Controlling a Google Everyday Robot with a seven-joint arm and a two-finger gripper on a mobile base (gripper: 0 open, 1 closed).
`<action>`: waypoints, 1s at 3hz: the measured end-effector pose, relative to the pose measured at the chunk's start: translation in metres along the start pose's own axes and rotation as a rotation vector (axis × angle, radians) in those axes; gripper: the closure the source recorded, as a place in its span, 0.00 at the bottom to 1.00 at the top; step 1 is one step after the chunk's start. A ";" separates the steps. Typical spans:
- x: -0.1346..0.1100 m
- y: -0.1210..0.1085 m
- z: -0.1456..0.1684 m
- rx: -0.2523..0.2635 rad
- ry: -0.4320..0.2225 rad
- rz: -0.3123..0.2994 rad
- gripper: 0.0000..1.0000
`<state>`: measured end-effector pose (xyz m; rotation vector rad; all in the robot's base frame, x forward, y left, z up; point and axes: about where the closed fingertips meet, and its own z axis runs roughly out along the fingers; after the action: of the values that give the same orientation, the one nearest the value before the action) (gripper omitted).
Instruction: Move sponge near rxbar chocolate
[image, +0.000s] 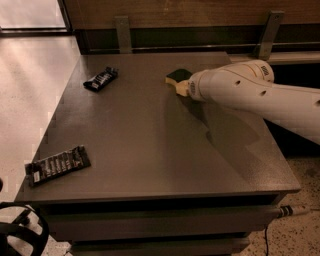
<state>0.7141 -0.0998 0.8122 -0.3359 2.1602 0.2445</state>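
The sponge, dark green on top with a yellow base, is at the back middle of the table, partly hidden behind the end of my white arm. My gripper is at the sponge, only partly covered by the arm's wrist. The rxbar chocolate, a long flat dark bar with white lettering, lies near the table's front left corner, far from the sponge.
A shorter crumpled black snack wrapper lies at the back left of the grey table. My arm reaches in from the right. A wooden wall with metal brackets stands behind the table. Pale floor lies to the left.
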 end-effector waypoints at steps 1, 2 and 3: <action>-0.001 0.001 -0.001 -0.001 -0.001 -0.001 1.00; -0.005 0.002 0.000 -0.015 -0.007 -0.009 1.00; -0.012 -0.005 -0.003 -0.046 -0.017 -0.013 1.00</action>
<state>0.7200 -0.1040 0.8233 -0.3720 2.1378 0.2889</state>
